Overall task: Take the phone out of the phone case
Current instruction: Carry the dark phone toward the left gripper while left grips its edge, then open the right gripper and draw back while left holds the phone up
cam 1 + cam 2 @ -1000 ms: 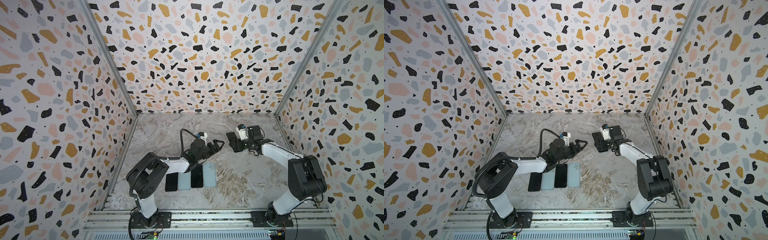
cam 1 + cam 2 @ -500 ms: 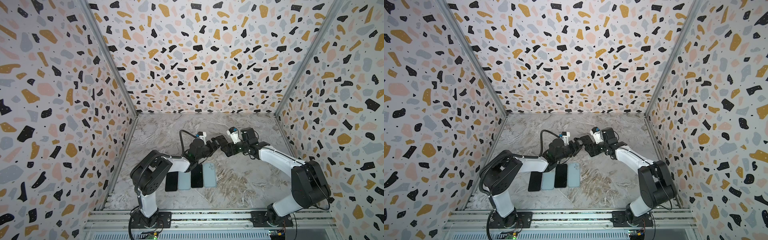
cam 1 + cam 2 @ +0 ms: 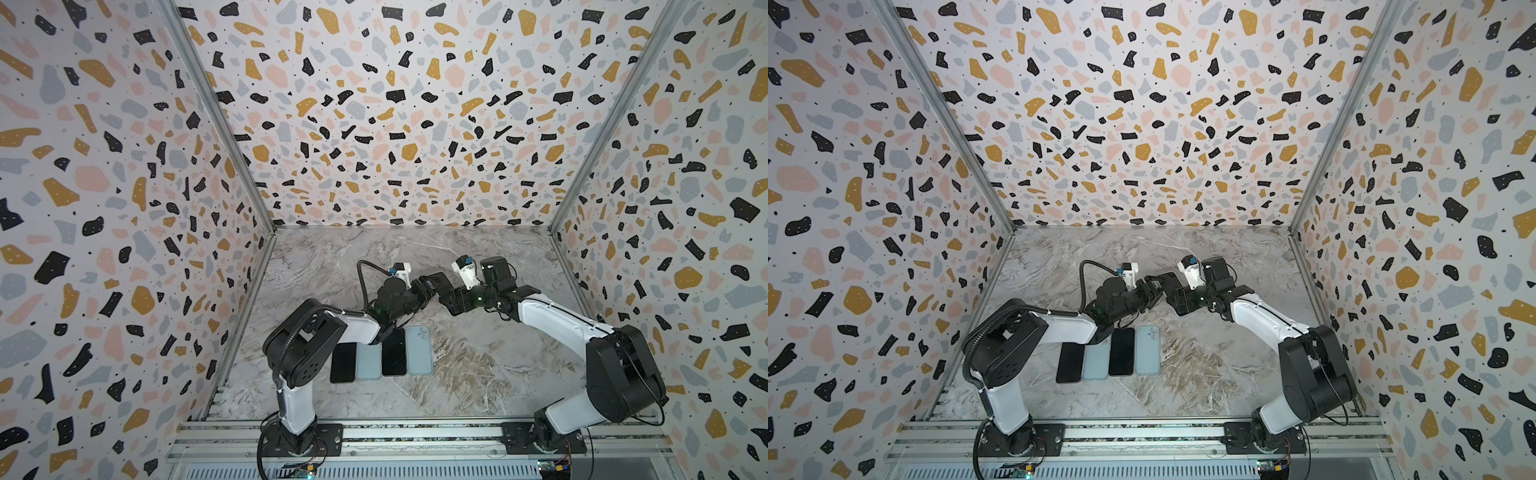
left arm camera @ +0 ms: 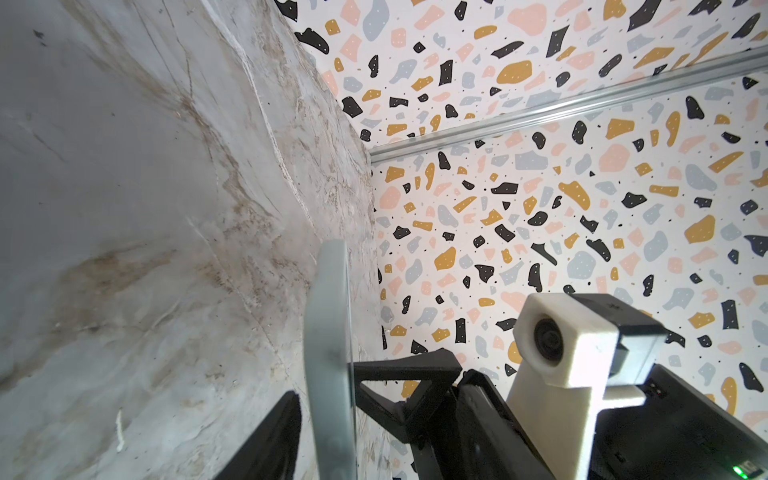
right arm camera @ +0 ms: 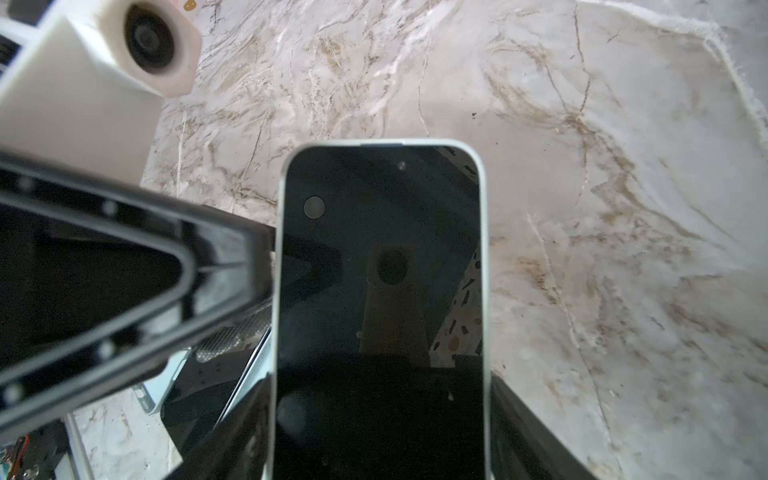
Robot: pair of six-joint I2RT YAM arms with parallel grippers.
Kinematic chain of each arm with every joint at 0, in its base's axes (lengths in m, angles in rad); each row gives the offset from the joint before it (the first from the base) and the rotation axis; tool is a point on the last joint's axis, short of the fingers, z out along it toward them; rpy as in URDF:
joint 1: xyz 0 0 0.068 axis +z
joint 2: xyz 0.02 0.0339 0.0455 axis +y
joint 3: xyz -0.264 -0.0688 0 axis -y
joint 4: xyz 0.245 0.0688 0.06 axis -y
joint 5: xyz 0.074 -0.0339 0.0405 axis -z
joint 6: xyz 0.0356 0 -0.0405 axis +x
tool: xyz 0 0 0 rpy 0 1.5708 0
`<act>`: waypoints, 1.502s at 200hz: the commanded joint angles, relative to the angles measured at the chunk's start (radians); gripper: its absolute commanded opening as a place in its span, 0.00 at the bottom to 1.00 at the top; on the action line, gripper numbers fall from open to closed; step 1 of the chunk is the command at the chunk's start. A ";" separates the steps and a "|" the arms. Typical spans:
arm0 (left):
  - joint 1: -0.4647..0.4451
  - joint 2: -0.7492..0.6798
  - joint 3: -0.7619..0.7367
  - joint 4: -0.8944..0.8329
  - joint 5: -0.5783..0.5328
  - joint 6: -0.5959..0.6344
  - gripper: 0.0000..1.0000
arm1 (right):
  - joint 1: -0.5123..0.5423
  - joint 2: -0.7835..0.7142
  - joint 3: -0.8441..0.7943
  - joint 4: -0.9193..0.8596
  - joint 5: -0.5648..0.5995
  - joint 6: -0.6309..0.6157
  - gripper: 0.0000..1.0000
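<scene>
- Grasped in the right claw (image 3: 449,293) by its two long sides: the phone case (image 5: 484,249), pale blue-grey, with the phone (image 5: 380,270) seated inside, its dark screen filling much of the right wrist view.
- Held clear above the table (image 3: 478,365), jutting out past the right claw toward the left claw (image 3: 427,287).
- Meets the left claw tip to tip near the middle in both top views.
- Straddled at one long edge by the left claw's fingers (image 4: 274,440): one by the case's back, one on the screen side, with the phone seen edge-on between them in the left wrist view.
- The left claw is not clamped on that edge but merely set either side of it. At most a sliver of gap shows beside the back-side finger.
- Below both claws and nearer the arm bases, flat on the table: a row of four slabs (image 3: 368,361), dark and pale by turns, side by side, well apart from the held phone.
</scene>
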 commanded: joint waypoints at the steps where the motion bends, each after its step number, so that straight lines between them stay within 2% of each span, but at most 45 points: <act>1: 0.007 0.014 -0.013 0.074 0.008 -0.005 0.57 | 0.012 -0.040 -0.001 0.037 -0.025 0.014 0.22; 61: 0.010 0.015 -0.024 0.076 0.005 -0.005 0.36 | 0.017 -0.051 -0.012 0.034 -0.021 0.014 0.21; 140: 0.012 0.005 -0.030 0.075 0.009 -0.004 0.14 | 0.020 -0.084 -0.035 0.035 -0.020 0.020 0.21; 186: 0.012 -0.025 -0.050 0.073 0.002 0.005 0.04 | 0.022 -0.116 -0.049 0.038 -0.037 0.022 0.22; 195: 0.014 -0.036 -0.055 0.074 0.002 0.005 0.02 | 0.022 -0.126 -0.051 0.038 -0.043 0.028 0.25; 215: 0.022 -0.068 -0.074 0.085 0.000 0.007 0.00 | 0.024 -0.170 -0.063 0.045 -0.046 0.048 0.51; 230: 0.031 -0.103 -0.092 0.093 -0.008 0.014 0.00 | 0.022 -0.228 -0.089 0.072 -0.060 0.076 0.65; 242: 0.039 -0.134 -0.109 0.103 -0.015 0.020 0.00 | 0.022 -0.285 -0.116 0.101 -0.063 0.108 0.73; 267: 0.053 -0.202 -0.147 0.149 -0.030 0.025 0.00 | 0.013 -0.408 -0.158 0.120 -0.049 0.181 0.80; 300: 0.062 -0.296 -0.186 0.211 -0.043 0.048 0.00 | -0.012 -0.559 -0.216 0.174 -0.087 0.301 0.82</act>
